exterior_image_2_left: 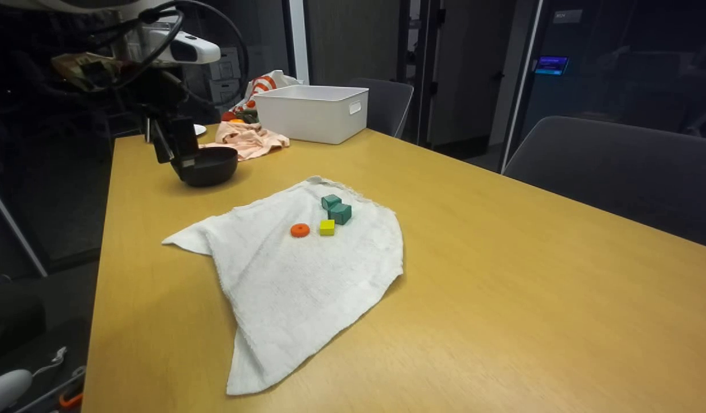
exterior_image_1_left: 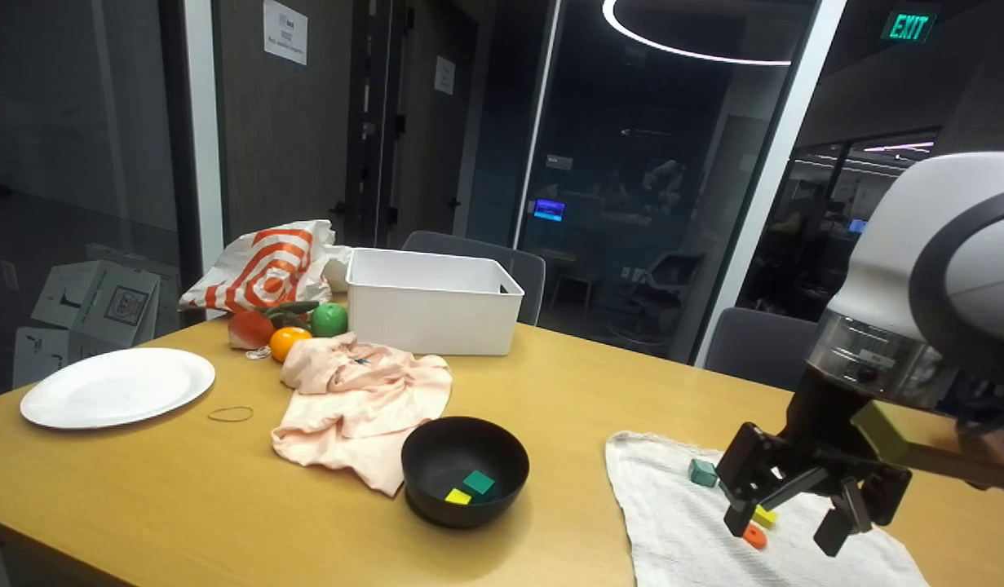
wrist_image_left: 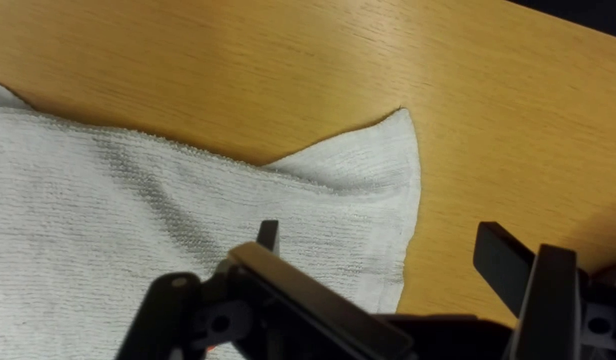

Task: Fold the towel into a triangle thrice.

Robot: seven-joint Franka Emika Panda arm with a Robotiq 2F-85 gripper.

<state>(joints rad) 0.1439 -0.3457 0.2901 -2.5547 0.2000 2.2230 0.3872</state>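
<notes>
While the gripper (wrist_image_left: 385, 250) hangs above the table (wrist_image_left: 197, 65), we see its jaws spread wide and holding nothing: in the wrist view one jaw stands over the white towel (wrist_image_left: 62, 210), the other beyond its edge, over bare wood. One towel corner points outward there, and a darker band slants across the weave. We find the whole of it spread unevenly on the table, two corners jutting past an edge that curves inward between them. On it rest an orange disc (exterior_image_2_left: 300, 230), a yellow block (exterior_image_2_left: 327, 228) and two teal blocks (exterior_image_2_left: 340, 214); whether the teal pair touch, we cannot tell. In both exterior views we make out a black bowl (exterior_image_1_left: 506, 461), and inside it, in an exterior view, a green piece (exterior_image_1_left: 480, 481) and a yellow piece (exterior_image_1_left: 458, 496). Just beside the bowl lies a rumpled peach cloth (exterior_image_1_left: 347, 432), near a white bin (exterior_image_1_left: 436, 318), and well apart from the white towel we see a white plate (exterior_image_1_left: 118, 387).
</notes>
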